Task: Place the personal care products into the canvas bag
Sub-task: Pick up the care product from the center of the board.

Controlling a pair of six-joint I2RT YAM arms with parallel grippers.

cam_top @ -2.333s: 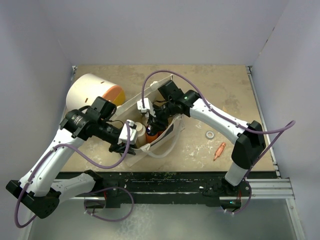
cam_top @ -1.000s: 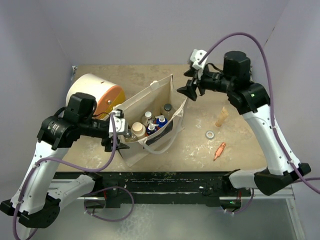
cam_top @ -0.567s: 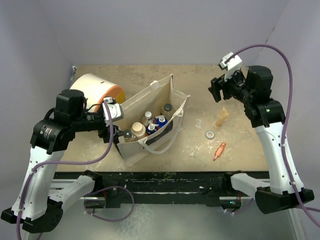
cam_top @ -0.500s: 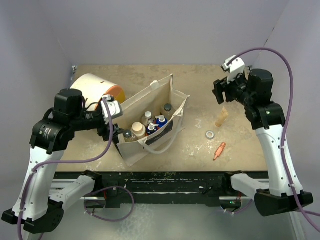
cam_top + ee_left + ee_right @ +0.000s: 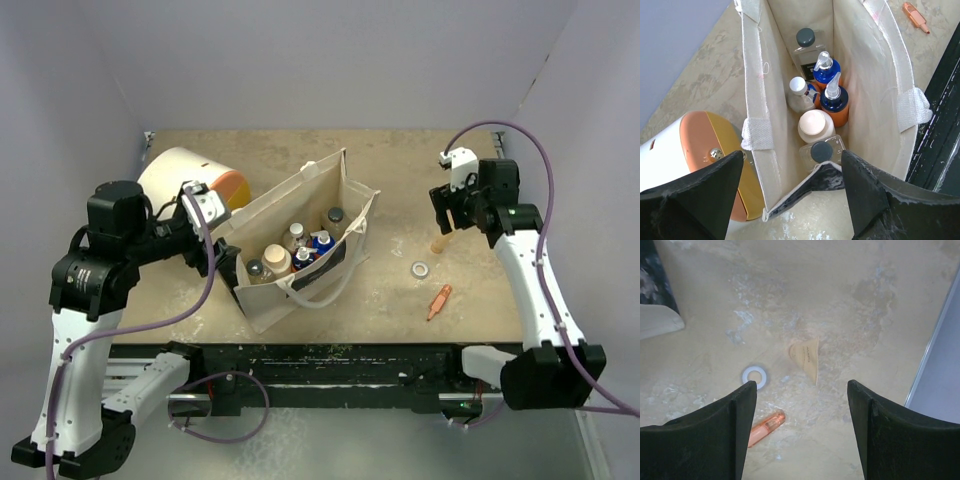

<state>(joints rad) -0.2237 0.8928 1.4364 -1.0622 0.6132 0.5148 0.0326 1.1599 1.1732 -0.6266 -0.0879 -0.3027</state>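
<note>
Top external shows the right claw [image 5: 447, 205] spread wide and empty, poised just above the beige tapered bottle [image 5: 441, 237], the only bottle outside the canvas bag [image 5: 265, 310]. The left claw [image 5: 222, 262], equally wide and empty, hangs at the bag's left end. Left wrist shows the other bottles [image 5: 812, 126] upright inside. Right wrist puts the beige tapered bottle [image 5: 806, 359] centred ahead of the claw, seemingly upright, with bare counter [image 5: 865, 300] around it and the wall [image 5: 940, 365] on the outer side.
</note>
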